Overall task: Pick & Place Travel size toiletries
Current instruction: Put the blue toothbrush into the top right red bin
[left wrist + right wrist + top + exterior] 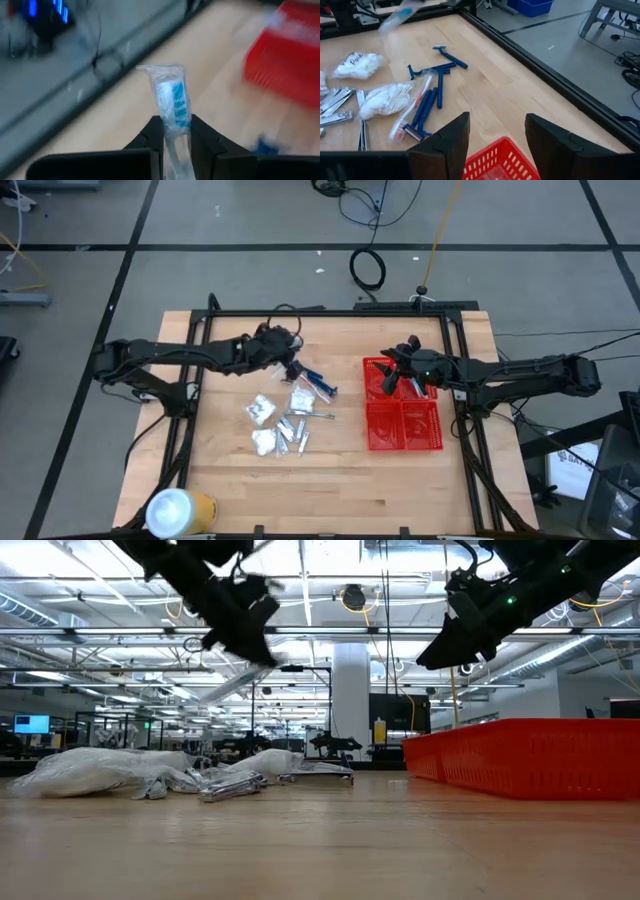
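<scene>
My left gripper [288, 356] hangs above the table's far middle, shut on a clear-wrapped toothbrush [172, 97] with a blue-and-white head. The other toiletries lie in a pile on the table: blue razors [427, 107], white crinkly packets [385, 97] and silver-grey pieces [335, 107], seen from above as razors [318, 383], packets [262, 410] and silver pieces [293, 430]. My right gripper [496, 135] is open and empty, hovering over the far-left corner of the red basket [497, 155]. My left gripper pinches the wrapped toothbrush by its handle just behind the head [175, 131], between the two fingers. The toothbrush runs along the fingers, and its head end sticks out past the fingertips. In the low view the toothbrush [240, 680] hangs tilted, lifted clear of the table.
The red four-compartment basket [441, 425] sits on the table's right half, under my right gripper [398, 375]. A large white-and-yellow roll [180, 510] lies at the near left corner. A black frame borders the table. Bare wood lies between pile and basket.
</scene>
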{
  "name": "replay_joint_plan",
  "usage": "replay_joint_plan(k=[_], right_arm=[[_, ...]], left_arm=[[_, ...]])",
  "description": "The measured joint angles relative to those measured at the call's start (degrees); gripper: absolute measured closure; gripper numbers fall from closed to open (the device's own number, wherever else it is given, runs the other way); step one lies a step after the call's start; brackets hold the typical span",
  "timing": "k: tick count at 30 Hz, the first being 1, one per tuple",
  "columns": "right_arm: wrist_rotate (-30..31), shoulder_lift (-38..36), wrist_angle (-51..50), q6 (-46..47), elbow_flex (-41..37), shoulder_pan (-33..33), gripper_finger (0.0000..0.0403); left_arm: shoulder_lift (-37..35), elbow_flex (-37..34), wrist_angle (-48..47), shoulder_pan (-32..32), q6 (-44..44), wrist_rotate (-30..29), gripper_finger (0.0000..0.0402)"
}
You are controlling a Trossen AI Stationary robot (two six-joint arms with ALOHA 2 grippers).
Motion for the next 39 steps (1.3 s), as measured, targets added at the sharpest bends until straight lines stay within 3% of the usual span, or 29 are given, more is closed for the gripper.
replay_joint_plan(k=[5,10,19,24,39], right_arm=[[-0.3,1.8,1.6,0.0,0.0,0.0,0.0224],[-5.7,5.1,9.1,-1.9,0.0,0.0,0.0224],[-14.3,13.4,27.0,-6.6,0.0,0.0,0.0223],[-15.2,17.3,36.4,-8.9,0.0,0.0,0.0218],[-26.9,26.1,55.7,-7.8,0.0,0.0,0.0218]], left_arm=[[1.5,0.0,14.8,0.1,12.5,7.2,0.0357],[4.2,0.0,28.9,0.4,21.4,16.0,0.0356],[10.4,0.0,48.5,2.1,19.9,33.9,0.0363],[12.6,0.0,53.1,1.8,18.0,36.1,0.0363],[13.4,0.0,54.8,-0.7,17.0,38.0,0.0366]])
